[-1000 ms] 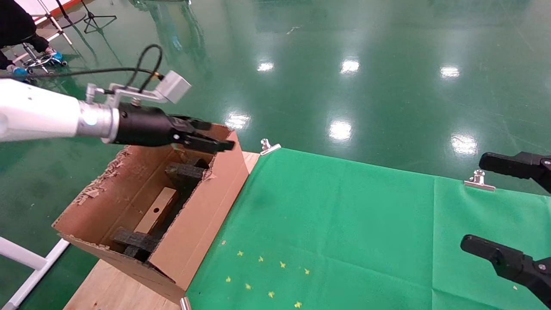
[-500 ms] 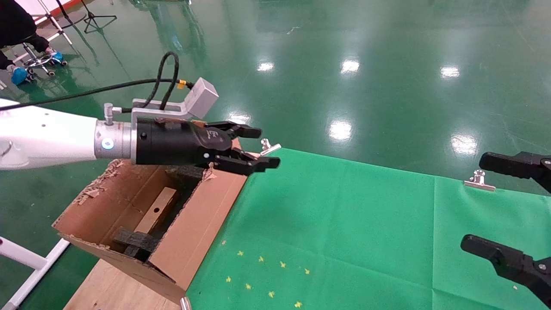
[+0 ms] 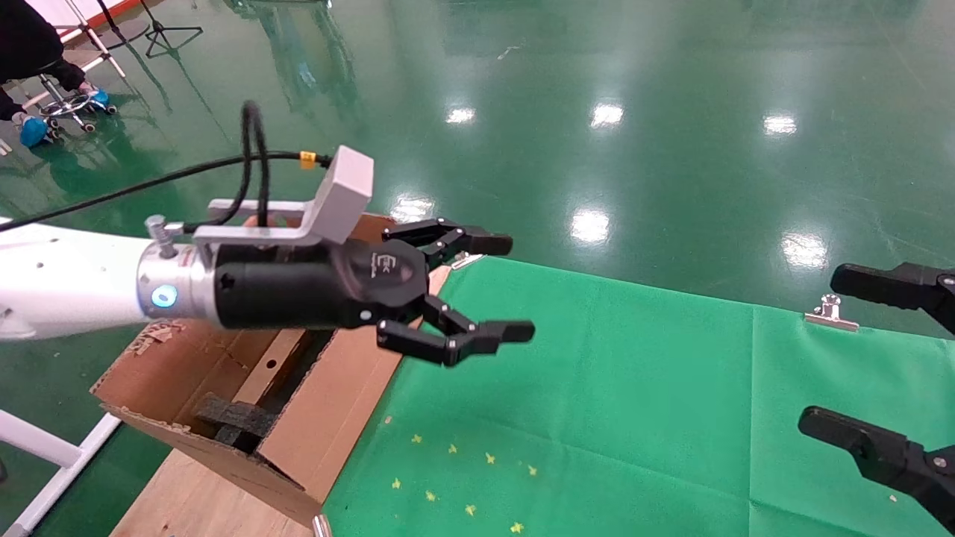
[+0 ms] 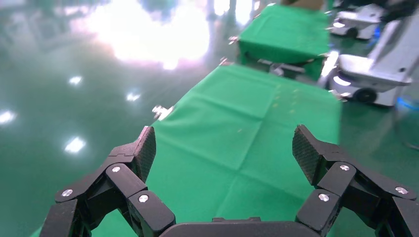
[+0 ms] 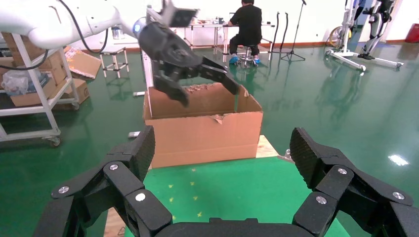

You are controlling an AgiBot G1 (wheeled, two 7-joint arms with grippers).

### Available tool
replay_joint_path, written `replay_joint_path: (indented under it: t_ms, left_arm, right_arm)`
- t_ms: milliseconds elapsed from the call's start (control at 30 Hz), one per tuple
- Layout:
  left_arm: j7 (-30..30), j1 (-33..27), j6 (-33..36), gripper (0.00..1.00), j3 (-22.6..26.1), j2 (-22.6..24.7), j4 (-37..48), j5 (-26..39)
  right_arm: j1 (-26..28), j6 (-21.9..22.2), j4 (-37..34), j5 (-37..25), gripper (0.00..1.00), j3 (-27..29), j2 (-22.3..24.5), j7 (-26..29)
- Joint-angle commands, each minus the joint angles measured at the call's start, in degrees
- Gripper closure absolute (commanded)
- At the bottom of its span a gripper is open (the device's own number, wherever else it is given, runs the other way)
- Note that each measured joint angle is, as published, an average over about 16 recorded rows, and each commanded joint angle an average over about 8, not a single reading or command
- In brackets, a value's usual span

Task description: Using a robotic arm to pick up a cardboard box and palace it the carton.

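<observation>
The slim cardboard box (image 3: 261,377) lies inside the large carton (image 3: 351,395) at the table's left end, next to black foam blocks (image 3: 235,419); my left arm hides part of it. The left gripper (image 3: 515,287) on the white arm is open and empty, held in the air just past the carton's right wall, over the edge of the green cloth. It looks down the cloth in its own wrist view (image 4: 223,148). The right gripper (image 3: 821,350) is open and empty at the far right. Its wrist view (image 5: 223,148) shows the carton (image 5: 202,136) and the left gripper (image 5: 207,94) above it.
A green cloth (image 3: 597,403) covers the table, held by metal clips (image 3: 830,313). The carton stands on a wooden board (image 3: 201,500). A white frame bar (image 3: 45,447) is at the lower left. A person (image 5: 247,24) sits at a far table. Another robot base (image 4: 375,74) stands beyond the cloth.
My left gripper has moved from above the carton's far end to the right and nearer, out over the cloth edge, and its fingers have stayed open. The right arm has not moved.
</observation>
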Motion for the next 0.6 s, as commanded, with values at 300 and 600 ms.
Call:
replay_joint_path:
  t_ms: [300, 600]
  left_arm:
    - [2.7, 8.3, 2.7, 0.00, -8.3, -1.2, -9.6, -5.5]
    - [4.0, 12.8, 4.3, 0.00, -12.9, -1.9, -15.0, -8.7]
  right_arm:
    - [0.0, 0.0, 0.0, 0.0, 0.00, 0.0, 0.0, 0.0]
    - [0.0, 0.0, 0.0, 0.0, 0.00, 0.0, 0.0, 0.0]
